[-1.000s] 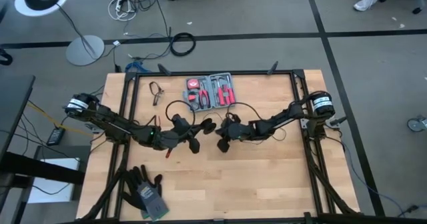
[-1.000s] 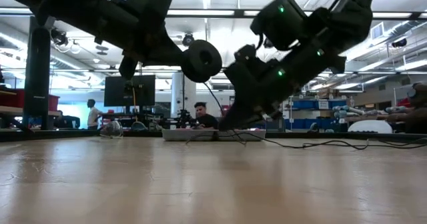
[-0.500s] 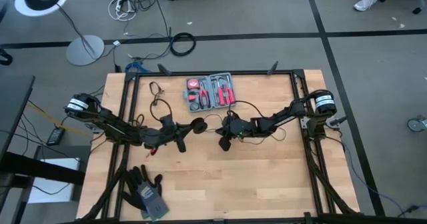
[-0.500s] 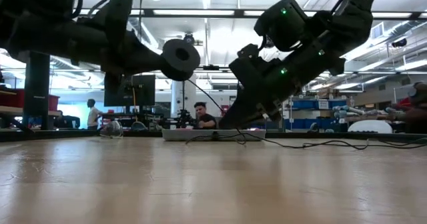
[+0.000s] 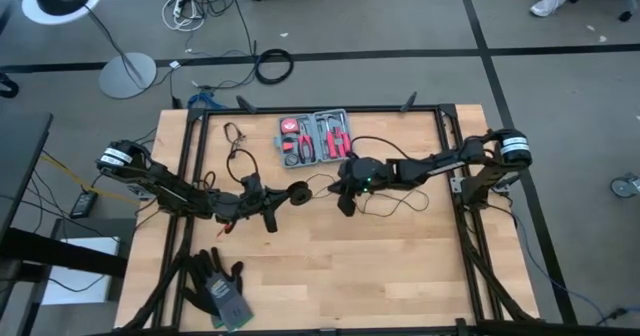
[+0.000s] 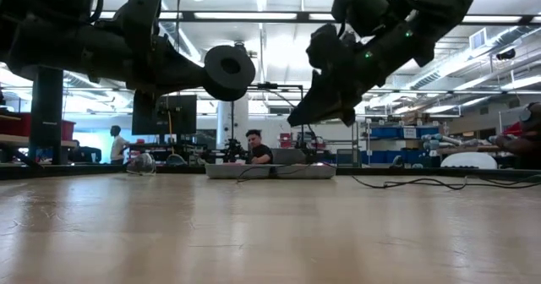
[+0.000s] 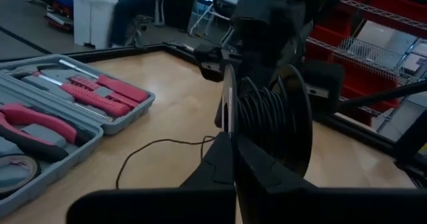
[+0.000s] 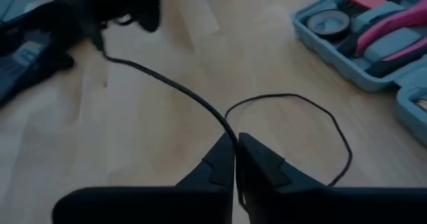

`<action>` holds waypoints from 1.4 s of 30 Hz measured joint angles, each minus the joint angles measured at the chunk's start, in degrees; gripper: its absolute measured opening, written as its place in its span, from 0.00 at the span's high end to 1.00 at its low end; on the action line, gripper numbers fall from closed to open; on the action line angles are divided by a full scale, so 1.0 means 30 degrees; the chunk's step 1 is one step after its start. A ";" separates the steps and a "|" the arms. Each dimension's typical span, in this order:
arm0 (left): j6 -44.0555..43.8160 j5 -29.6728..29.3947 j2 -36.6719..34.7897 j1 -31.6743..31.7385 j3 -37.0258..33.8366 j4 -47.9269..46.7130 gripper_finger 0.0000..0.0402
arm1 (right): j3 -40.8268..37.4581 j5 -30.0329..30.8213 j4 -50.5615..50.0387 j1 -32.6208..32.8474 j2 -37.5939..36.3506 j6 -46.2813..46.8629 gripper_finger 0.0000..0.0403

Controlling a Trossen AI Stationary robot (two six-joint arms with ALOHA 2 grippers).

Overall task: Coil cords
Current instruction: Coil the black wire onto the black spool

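The cord is a thin black wire, partly wound on a round black spool (image 5: 297, 191) (image 7: 270, 117). My left gripper (image 5: 283, 197) is shut on the spool and carries it above the table's middle (image 6: 228, 71). From the spool the cord (image 8: 167, 84) runs to my right gripper (image 5: 345, 202), which is shut on it just to the spool's right. Past those fingers the slack cord (image 8: 320, 117) lies in loops on the table (image 5: 400, 201). My left gripper pinches the rim of one spool flange (image 7: 229, 111) between its two fingers (image 7: 220, 161). The fingers come in about level from the table's left. The spool stands on edge, lifted clear of the table. My right gripper pinches a single strand of the cord (image 8: 231, 132) between its fingertips (image 8: 257, 159), slanting down from the table's right. The fingers lie roughly along the strand. The strand between them and the spool is off the table in a gentle bow; the rest trails down onto the wood.
An open grey tool kit (image 5: 315, 138) with red tools lies at the far middle. A pair of dark gloves (image 5: 215, 286) lies near the front left corner. A small dark item (image 5: 235, 141) sits far left. Bare wood (image 5: 380, 266) fills the near half.
My left gripper has drawn back toward the table's left edge with the spool, tipped to level, then kept still. My right gripper has risen and shifted a little toward the far right, lifting its strand of cord off the table.
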 joint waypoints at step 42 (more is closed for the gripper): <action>0.0882 0.0648 0.0000 0.0000 0.0022 0.1007 1.00 | 0.0240 0.2882 0.6315 0.3201 0.6065 -0.4362 0.85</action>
